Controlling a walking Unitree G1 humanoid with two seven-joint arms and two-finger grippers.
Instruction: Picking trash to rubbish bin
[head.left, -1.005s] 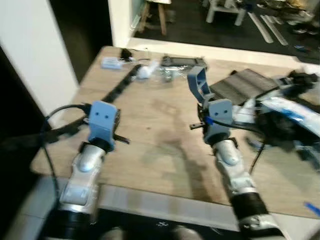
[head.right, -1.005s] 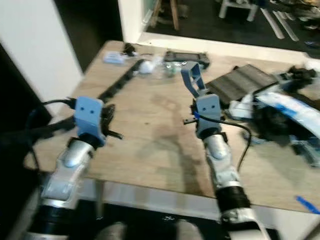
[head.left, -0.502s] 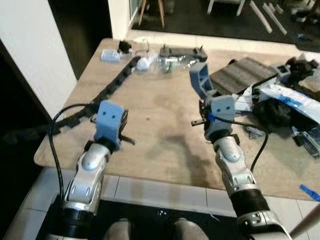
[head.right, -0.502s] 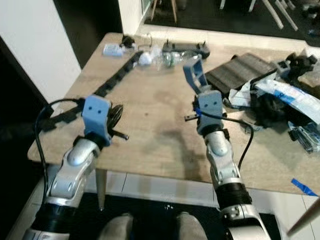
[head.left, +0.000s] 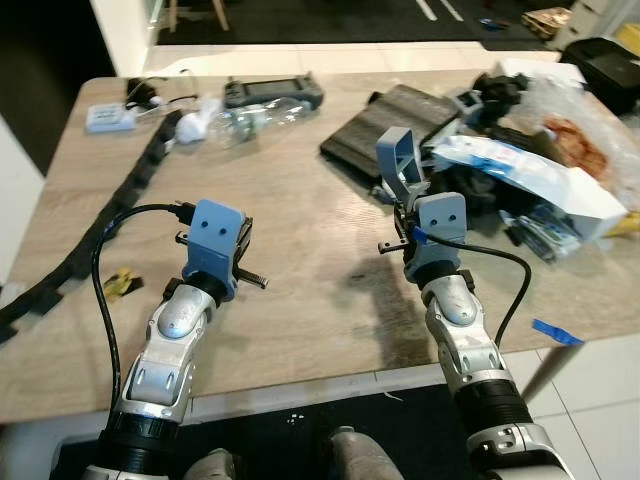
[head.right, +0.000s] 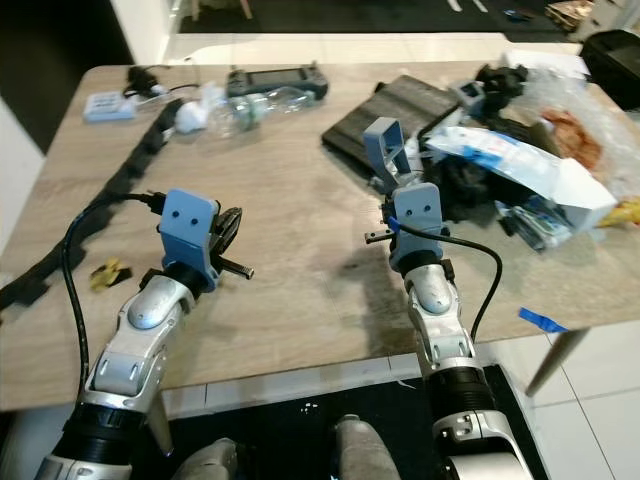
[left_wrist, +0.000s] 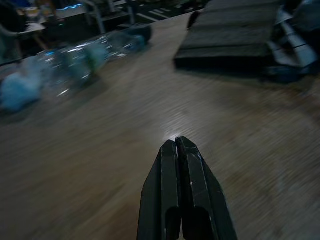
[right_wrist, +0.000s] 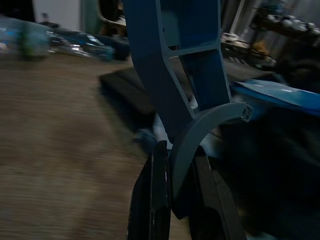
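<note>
Over the wooden table (head.left: 300, 250) the right gripper (right_wrist: 172, 195) hangs with its jaws clenched on a blue plastic bracket (head.left: 400, 170) (an open frame with a curved brace), which sticks up above the wrist, clear of the tabletop. The left gripper (left_wrist: 177, 150) hovers low over bare wood, jaws pressed together on nothing. At the far side of the table lies a crushed clear plastic bottle (head.left: 255, 108), just beside a dark handheld controller (head.left: 272, 92). A black ribbed panel (head.left: 390, 120) lies beyond the bracket, with a heap of blue-and-white packaging (head.left: 520, 175) to its right. A black cable chain (head.left: 110, 215) runs along the left edge.
</note>
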